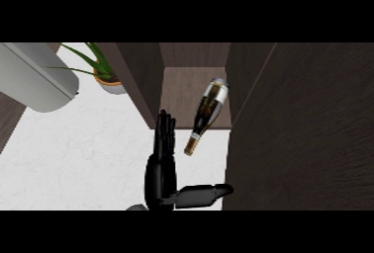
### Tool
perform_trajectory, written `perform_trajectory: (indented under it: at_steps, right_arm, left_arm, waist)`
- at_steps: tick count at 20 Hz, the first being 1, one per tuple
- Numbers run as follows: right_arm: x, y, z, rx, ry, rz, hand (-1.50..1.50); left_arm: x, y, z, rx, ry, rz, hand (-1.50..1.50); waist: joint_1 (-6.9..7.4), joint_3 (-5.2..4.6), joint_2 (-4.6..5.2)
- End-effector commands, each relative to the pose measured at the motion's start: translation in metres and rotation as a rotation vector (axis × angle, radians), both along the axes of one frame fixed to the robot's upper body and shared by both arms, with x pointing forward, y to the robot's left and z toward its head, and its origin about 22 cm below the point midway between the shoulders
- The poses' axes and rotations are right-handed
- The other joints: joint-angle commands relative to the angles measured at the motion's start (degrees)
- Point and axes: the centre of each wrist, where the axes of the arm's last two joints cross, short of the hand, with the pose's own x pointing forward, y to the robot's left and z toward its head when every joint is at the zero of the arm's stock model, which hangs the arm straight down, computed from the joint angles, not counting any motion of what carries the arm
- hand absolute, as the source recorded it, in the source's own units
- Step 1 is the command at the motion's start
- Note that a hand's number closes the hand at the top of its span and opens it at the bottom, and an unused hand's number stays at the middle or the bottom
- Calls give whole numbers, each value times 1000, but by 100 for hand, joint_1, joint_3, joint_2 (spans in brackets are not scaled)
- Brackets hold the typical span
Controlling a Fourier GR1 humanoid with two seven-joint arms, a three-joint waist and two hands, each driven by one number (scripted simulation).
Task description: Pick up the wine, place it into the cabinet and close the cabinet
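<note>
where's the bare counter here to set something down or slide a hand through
The widest bare patch is the white counter, bordered by the robot hand on the right, the potted plant and the grey cylinder above. It is crowded at the cabinet opening: the wine bottle lies tilted across the shelf edge, between the hand and the open dark door.

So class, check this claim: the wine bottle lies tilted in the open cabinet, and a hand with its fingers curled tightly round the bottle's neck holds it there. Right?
One part is wrong. The head view shows the hand open, its fingers straight and beside the wine bottle, not curled round its neck. The rest stands: the bottle lies tilted in the open cabinet.
</note>
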Motion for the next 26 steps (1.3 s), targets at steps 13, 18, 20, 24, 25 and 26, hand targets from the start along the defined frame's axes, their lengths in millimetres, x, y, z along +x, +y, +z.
perform_trajectory:
  at_steps: [13,18,20,24,25,26]
  right_arm:
    - [-26,-2,8,-22,48,201,150]
    - [-14,6,9,-81,36,221,150]
    - [-25,-3,-4,-81,18,230,150]
    - [-33,9,-7,-22,119,333,150]
    - [-34,16,-6,10,146,351,150]
    - [-34,21,-13,35,180,359,150]
  left_arm:
    - [-68,58,27,-15,-39,-73,-150]
    - [-92,92,47,1,-59,-140,-150]
    - [-95,101,44,-9,-55,-133,-150]
    - [-93,130,64,16,-60,-107,-150]
    - [-101,120,44,7,-58,-91,-150]
    - [-102,121,50,2,-61,-77,-150]
  waist:
    - [-44,-2,13]
    - [16,-4,14]
    - [-22,0,14]
    - [-11,-2,0]
    - [0,-7,0]
    - [-4,-4,0]
